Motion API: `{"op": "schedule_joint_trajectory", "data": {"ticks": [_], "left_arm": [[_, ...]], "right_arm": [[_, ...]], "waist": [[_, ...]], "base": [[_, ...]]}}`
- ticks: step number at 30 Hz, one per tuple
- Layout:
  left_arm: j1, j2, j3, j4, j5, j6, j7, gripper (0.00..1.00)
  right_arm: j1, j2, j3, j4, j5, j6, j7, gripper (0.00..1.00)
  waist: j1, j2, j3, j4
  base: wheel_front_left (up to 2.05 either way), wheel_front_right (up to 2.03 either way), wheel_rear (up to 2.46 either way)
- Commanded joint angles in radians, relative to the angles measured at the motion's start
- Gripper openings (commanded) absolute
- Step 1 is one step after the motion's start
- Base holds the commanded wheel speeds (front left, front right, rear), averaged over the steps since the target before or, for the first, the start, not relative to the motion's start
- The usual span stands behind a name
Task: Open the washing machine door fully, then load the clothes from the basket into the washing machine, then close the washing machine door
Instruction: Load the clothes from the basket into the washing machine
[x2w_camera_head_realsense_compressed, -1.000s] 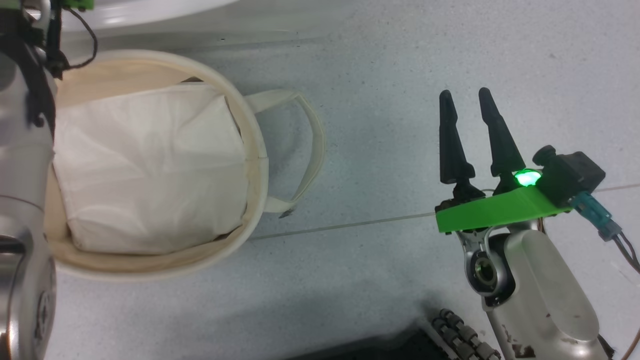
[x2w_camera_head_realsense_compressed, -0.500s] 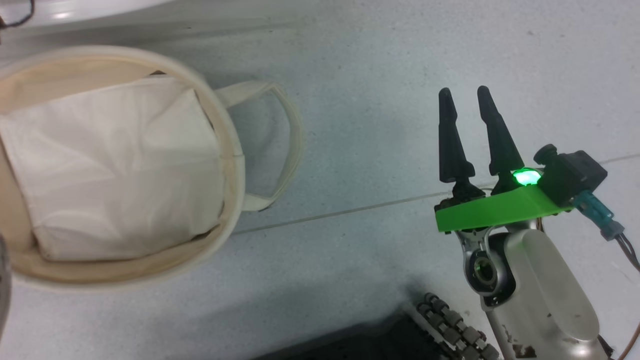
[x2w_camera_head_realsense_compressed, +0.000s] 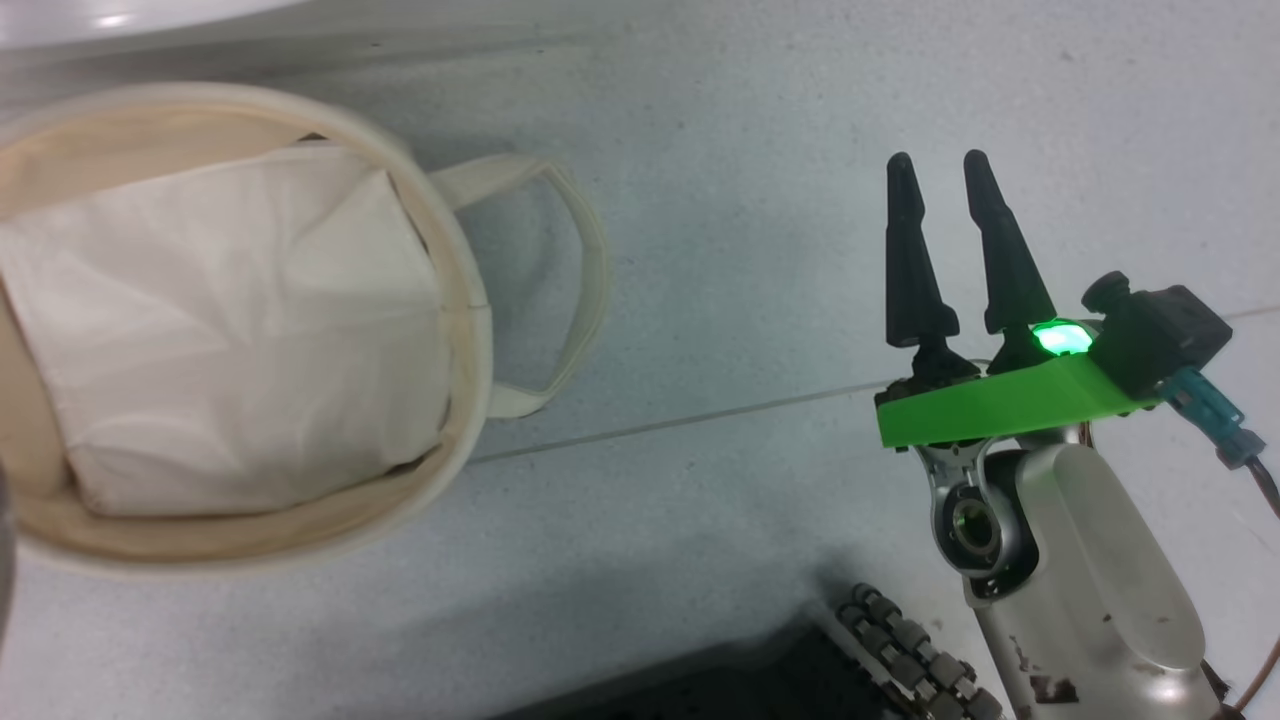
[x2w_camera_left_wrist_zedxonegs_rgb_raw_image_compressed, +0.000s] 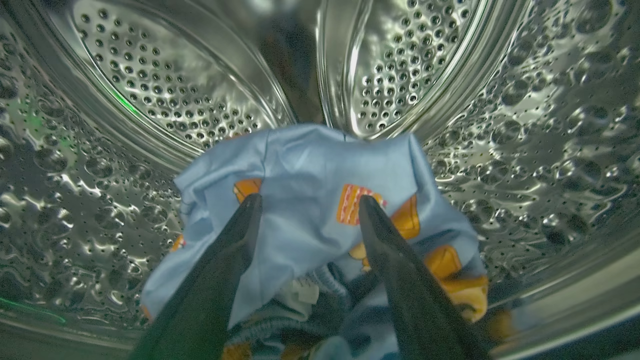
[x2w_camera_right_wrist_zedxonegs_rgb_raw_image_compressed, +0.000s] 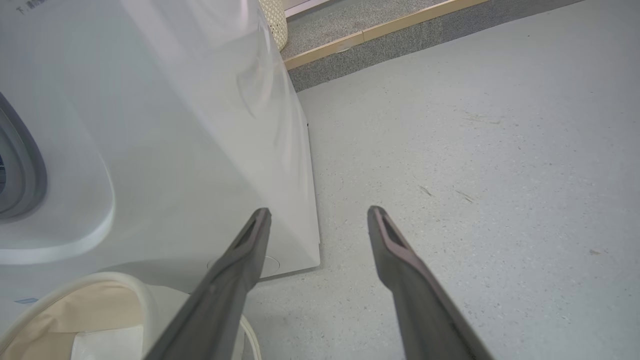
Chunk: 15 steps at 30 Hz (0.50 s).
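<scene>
We find the left tool (x2w_camera_left_wrist_zedxonegs_rgb_raw_image_compressed: 310, 200) parted over blue orange-spotted clothes (x2w_camera_left_wrist_zedxonegs_rgb_raw_image_compressed: 300, 165) inside the perforated metal drum (x2w_camera_left_wrist_zedxonegs_rgb_raw_image_compressed: 165, 90); right tool (x2w_camera_head_realsense_compressed: 937, 162) likewise parted.

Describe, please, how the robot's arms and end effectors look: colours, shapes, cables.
The right end effector has two long, black, tapering fingers on a bright green plate with a glowing green light. Beside it sits a black block with a teal plug and thin cable. The forearm is silver metal with dark scuffs. The left end effector shows the same dark pointed fingers.
</scene>
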Motion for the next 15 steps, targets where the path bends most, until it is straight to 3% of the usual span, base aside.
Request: {"op": "schedule_joint_trajectory", "data": {"ticks": [1,15], "left_arm": [[0.019,0.029,0.001,-0.059,-0.012,-0.002,-0.004,1.0],[0.45,-0.05,0.05,-0.318,-0.092,-0.019,-0.004,1.0]], "right_arm": [[0.02,0.004,0.012,-0.023,-0.013,0.007,-0.012,1.0],[0.043,0.004,-0.001,0.02,-0.049,0.007,-0.012,1.0]], "waist": [[-0.0001,0.0,-0.013,0.014],[-0.0001,0.0,-0.257,0.118]], "base": [[0.0,0.0,0.0],[0.0,0.0,0.0]]}}
